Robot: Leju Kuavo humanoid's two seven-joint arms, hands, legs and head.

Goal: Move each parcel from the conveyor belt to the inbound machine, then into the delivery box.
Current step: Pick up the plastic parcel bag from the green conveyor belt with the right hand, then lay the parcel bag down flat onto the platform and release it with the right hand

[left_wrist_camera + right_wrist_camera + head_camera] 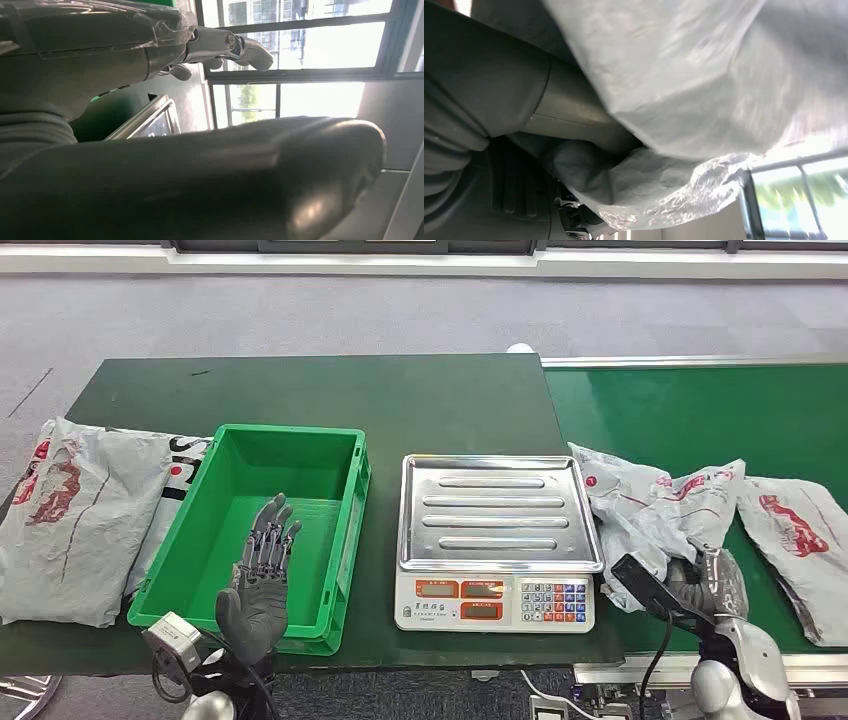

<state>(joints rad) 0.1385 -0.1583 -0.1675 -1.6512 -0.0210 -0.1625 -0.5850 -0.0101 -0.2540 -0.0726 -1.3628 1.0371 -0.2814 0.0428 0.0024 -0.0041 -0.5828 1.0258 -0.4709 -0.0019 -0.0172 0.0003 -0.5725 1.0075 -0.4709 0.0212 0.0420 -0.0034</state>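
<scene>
At the near edge of the conveyor belt (690,410), the right hand (712,583) had its fingers closed into the crumpled grey parcel (650,505), gripping the film so it could go to the weighing scale (497,540) just beside it. Another parcel (800,535) lay further along the belt. The left hand (262,575) hovered, fingers apart and empty, over the green delivery box (345,530), probably waiting to receive. Two grey bags (75,515) lay beside the box

Bare scale tray (492,510) beside parcel (650,510)
</scene>
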